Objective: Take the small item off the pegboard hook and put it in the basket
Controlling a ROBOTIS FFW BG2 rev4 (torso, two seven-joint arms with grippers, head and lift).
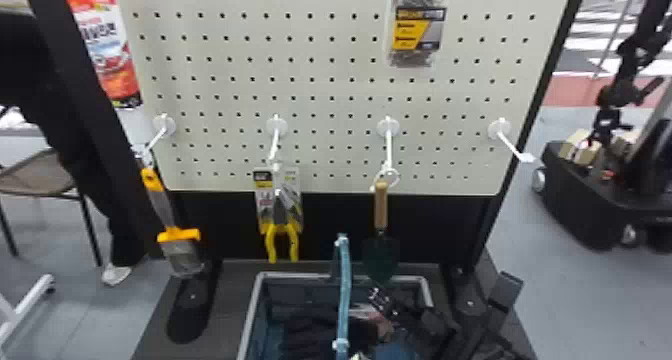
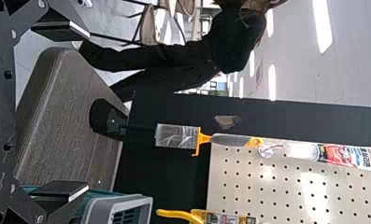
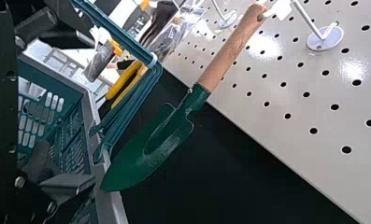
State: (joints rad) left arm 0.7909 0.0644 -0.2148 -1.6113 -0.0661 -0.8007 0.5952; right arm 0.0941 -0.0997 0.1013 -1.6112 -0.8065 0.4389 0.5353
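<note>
Both grippers wide and empty, the trowel on its hook.
The black, flat-fingered right gripper (image 1: 444, 286) has one finger over the grey-rimmed, blue-green plastic basket (image 1: 300, 275); the matching left gripper (image 2: 71, 109) is seen from its own wrist. Just beyond the basket, the dark-green metal trowel (image 1: 381, 221) hangs by its wooden handle from a white hook (image 1: 389, 146). To its left hang yellow-handled pliers (image 1: 282, 229), then an orange-collared scraper (image 1: 177, 236). Behind stands the cream, perforated pegboard (image 1: 335, 99).

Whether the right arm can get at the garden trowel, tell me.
Probably yes: its open claw faces the trowel, and the wooden handle looks free, though the basket handle stands close.
</note>
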